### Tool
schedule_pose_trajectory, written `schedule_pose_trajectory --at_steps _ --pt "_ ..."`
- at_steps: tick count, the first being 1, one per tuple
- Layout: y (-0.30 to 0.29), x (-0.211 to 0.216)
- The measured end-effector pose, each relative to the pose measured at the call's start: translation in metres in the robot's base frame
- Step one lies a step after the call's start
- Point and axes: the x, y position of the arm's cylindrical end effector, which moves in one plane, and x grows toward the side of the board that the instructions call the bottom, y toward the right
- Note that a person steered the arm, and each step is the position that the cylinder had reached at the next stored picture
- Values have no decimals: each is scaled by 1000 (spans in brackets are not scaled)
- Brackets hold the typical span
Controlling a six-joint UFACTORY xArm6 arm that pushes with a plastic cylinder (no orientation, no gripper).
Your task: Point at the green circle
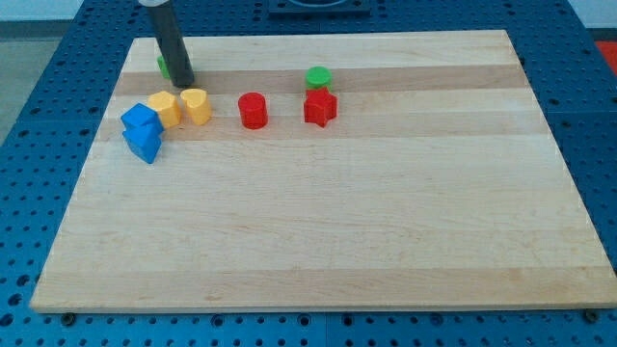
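Observation:
The green circle (318, 77) is a round green block at the view's upper middle, touching the top of a red star block (320, 107). My tip (186, 81) is at the view's upper left, far to the left of the green circle. The rod partly hides another green block (163, 66) just behind it. The tip stands just above the yellow blocks.
Two yellow blocks (165, 108) (196, 104) sit side by side below the tip. Two blue blocks (141, 119) (145, 144) lie to their left. A red cylinder (253, 110) sits between the yellow blocks and the red star. The wooden board (318, 222) lies on a blue pegboard table.

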Motion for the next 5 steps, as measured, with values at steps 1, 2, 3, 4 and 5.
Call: schedule_pose_trajectory --at_steps 1,2,3,4,5 --pt "-13 -8" --pt "-14 -22" --pt "-14 -30" --pt "-5 -19" --pt "53 -12"
